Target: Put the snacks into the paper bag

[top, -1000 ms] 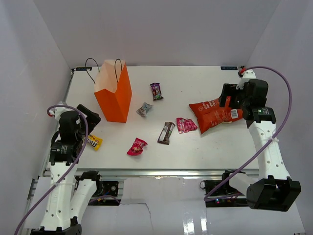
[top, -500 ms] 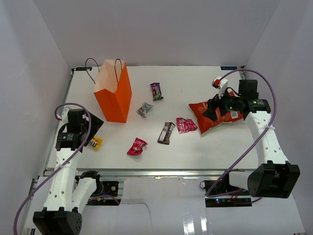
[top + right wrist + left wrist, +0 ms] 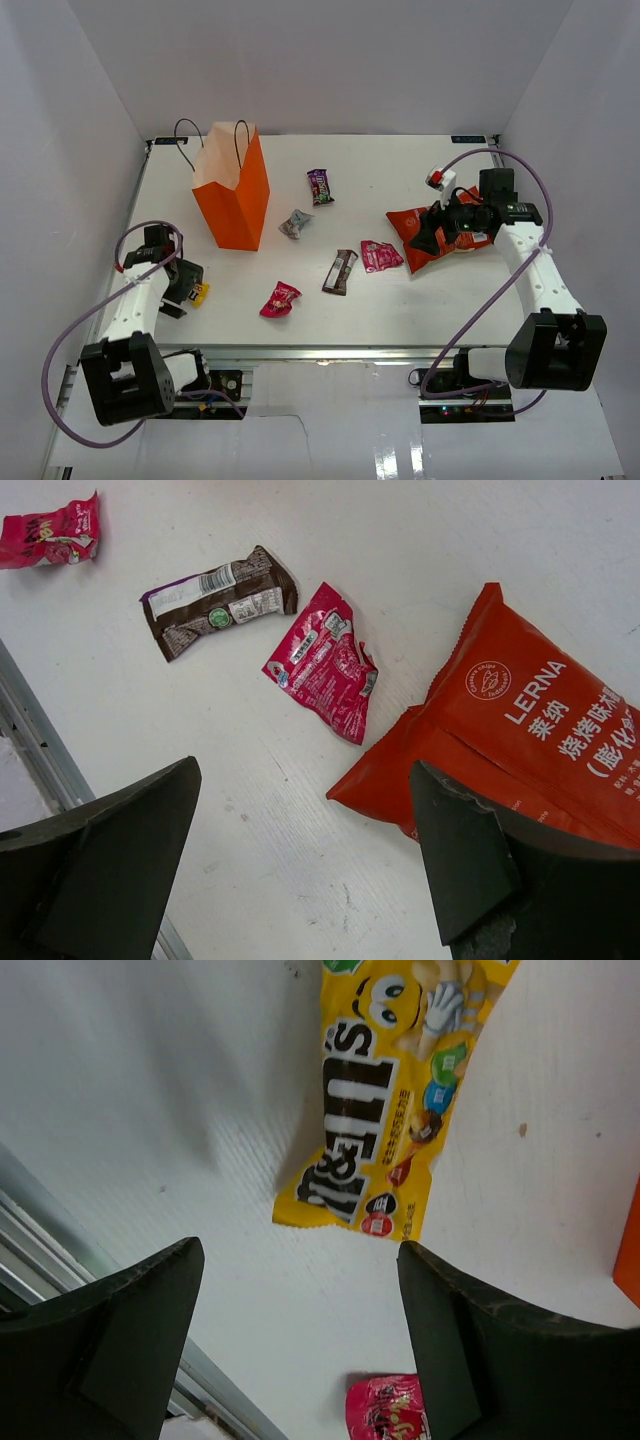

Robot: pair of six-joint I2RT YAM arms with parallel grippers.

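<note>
The orange paper bag stands upright at the back left, its mouth open. A yellow candy pack lies near the table's left edge. My left gripper hangs open just short of the pack's near end, holding nothing. The red-orange chip bag lies flat at the right. My right gripper is open over its lower left corner, one finger above the bag's edge. Purple, silver, brown and two pink snacks lie mid-table.
The table's metal front rail runs close beside my left gripper. White walls enclose the table on the left, back and right. An orange edge of the paper bag shows at the right of the left wrist view.
My left arm swung down and forward, bringing its gripper low over the yellow pack. My right arm dropped and reached left, so its gripper now sits at the chip bag's corner.
</note>
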